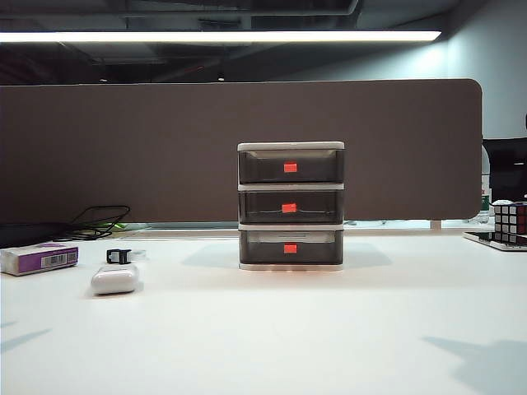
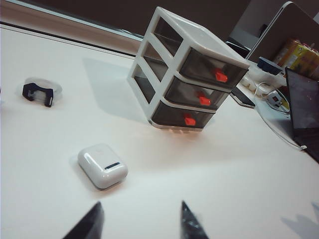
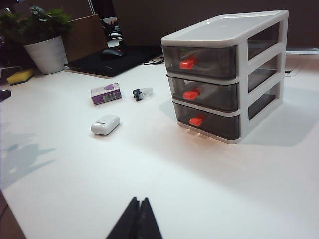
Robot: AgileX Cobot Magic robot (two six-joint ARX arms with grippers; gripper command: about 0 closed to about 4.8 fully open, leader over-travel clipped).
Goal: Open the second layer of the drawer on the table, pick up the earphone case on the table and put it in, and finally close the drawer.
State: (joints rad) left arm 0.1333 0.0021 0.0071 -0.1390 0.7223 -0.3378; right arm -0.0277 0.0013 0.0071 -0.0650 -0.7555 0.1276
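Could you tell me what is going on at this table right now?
Nothing is being handled yet. The drawer unit stands shut, middle drawer included, and the earphone case lies on the table. The left gripper hangs open above the table near the case; the right gripper is shut, off from the unit.

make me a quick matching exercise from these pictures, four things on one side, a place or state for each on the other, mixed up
Things:
1. earphone case
2. second layer
3. left hand
4. right hand

Places or states:
A. fingertips pressed together, above the table
B. lying on the table, left of the drawer
C. fingers apart, holding nothing
D. closed, between the top and bottom drawers

Pairs: 1-B, 2-D, 3-C, 4-A
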